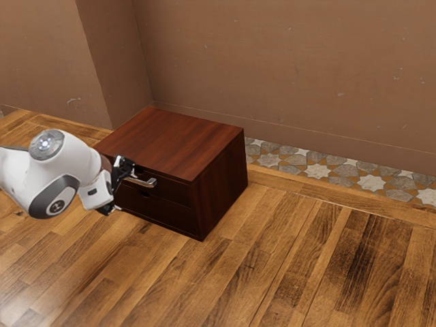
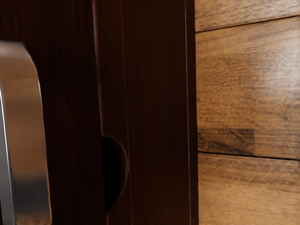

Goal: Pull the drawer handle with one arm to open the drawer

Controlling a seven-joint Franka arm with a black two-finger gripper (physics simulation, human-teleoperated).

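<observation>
At the near front of the dark wooden cabinet (image 1: 170, 139), the pincer (image 1: 129, 174) meets the silver drawer handle (image 1: 145, 182); whether it is spread or pinching cannot be determined.

The white, smooth-shelled robot arm (image 1: 37, 170) is built from rounded, glossy link housings. A curved dark grey joint band (image 1: 49, 194) runs between the two large housings and carries a small ring-shaped marking. The upper housing ends in a circular grey end cap (image 1: 46, 143) with a pale centre. A smaller white wrist segment (image 1: 95, 191) joins the black, angular gripper (image 1: 128, 170).
</observation>
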